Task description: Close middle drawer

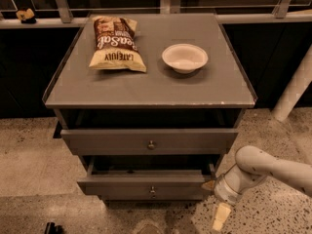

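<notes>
The middle drawer is the second grey front with a small round knob. It stands out a short way from the cabinet, with a thin strip of its inside showing. The wider top drawer above it is also slightly out. No drawer shows below the middle one. My gripper on the white arm is at the lower right. It is open and holds nothing. One fingertip is against the middle drawer's right front corner, and the other finger points down at the floor.
On the cabinet top lie a chip bag and a white bowl. A white post stands at the right. A railing runs behind. The speckled floor surrounds the cabinet.
</notes>
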